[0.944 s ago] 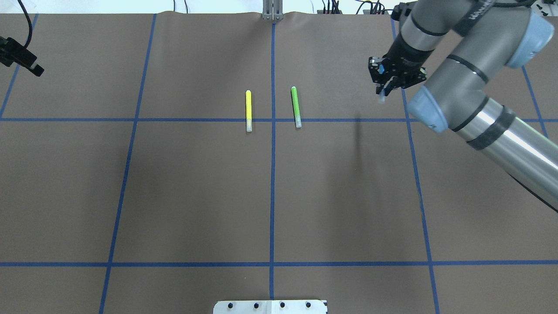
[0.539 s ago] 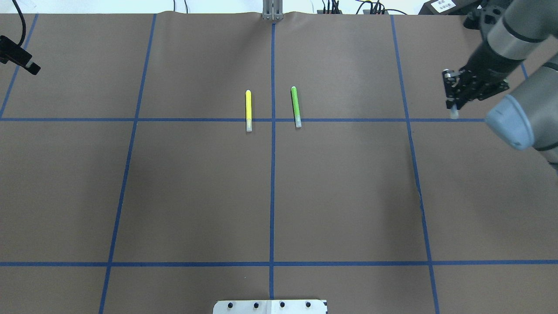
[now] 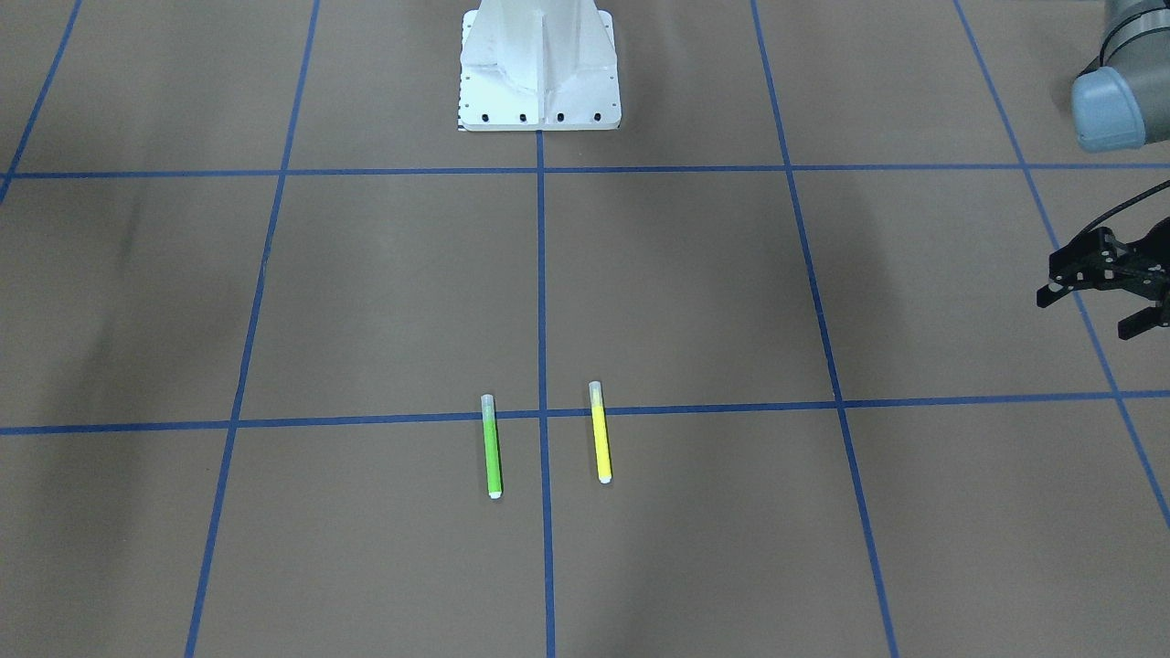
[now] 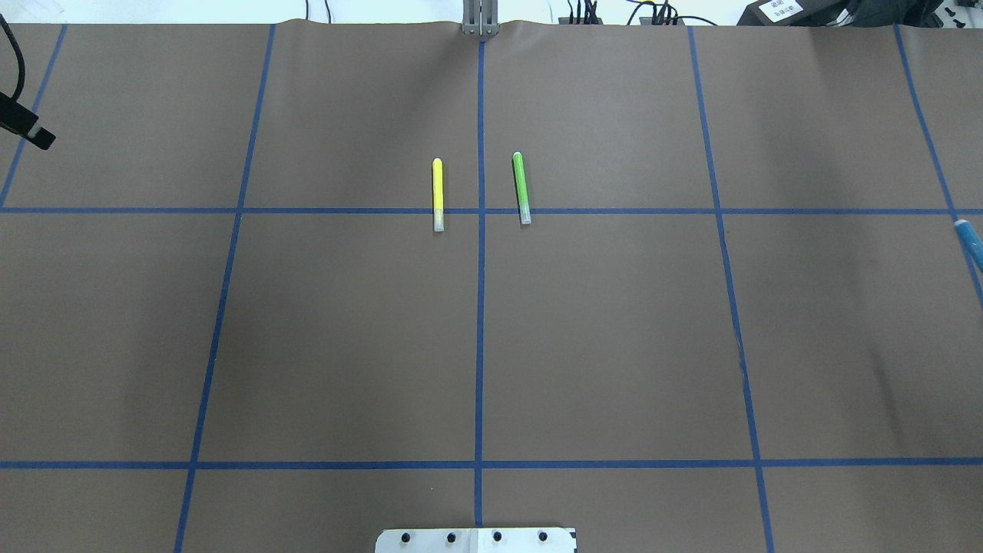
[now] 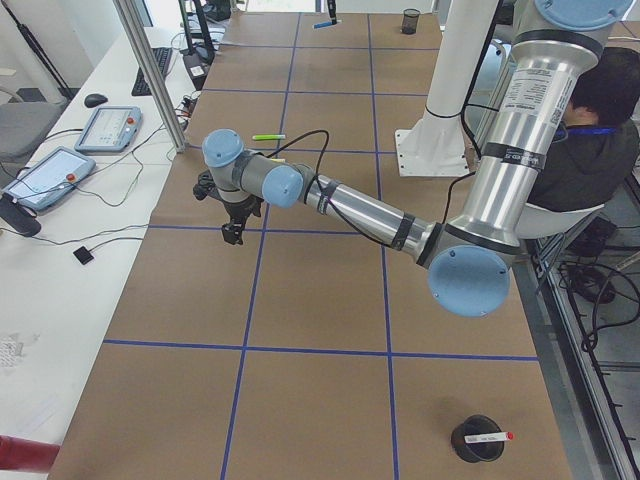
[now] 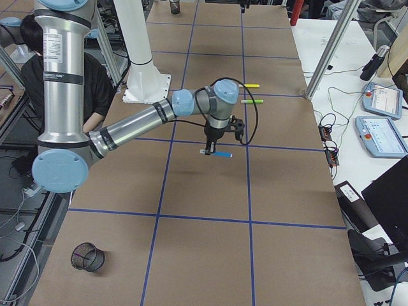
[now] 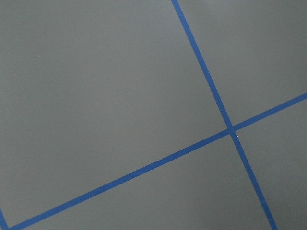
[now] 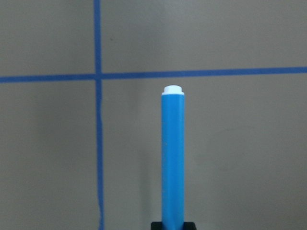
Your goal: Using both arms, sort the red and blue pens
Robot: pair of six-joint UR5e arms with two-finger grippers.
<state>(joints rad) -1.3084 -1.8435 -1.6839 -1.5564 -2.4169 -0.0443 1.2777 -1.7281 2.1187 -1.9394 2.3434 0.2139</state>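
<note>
Facing the robot, the front camera is showing the left claw (image 3: 1092, 311) hanging at the frame's right edge, fingers spread and carrying nothing. The green marker (image 3: 492, 448) and yellow marker (image 3: 600, 434) are lying apart on either side of a blue tape line (image 3: 541, 274). From overhead, only the tip of the blue pen (image 4: 969, 242) is poking in at the right edge. From the left end, the red pen (image 5: 495, 437) is resting in a black cup (image 5: 470, 445) at the near end of the table (image 5: 320, 340). From the right end, the right claw (image 6: 215, 146) is holding the blue pen level above the table, well apart from a mesh cup (image 6: 87, 257). The right wrist camera is showing the pen pinched at one end only. That end grip is risking a swing or slip, and a tilted pen could be catching the mesh cup's rim if dropped there.
</note>
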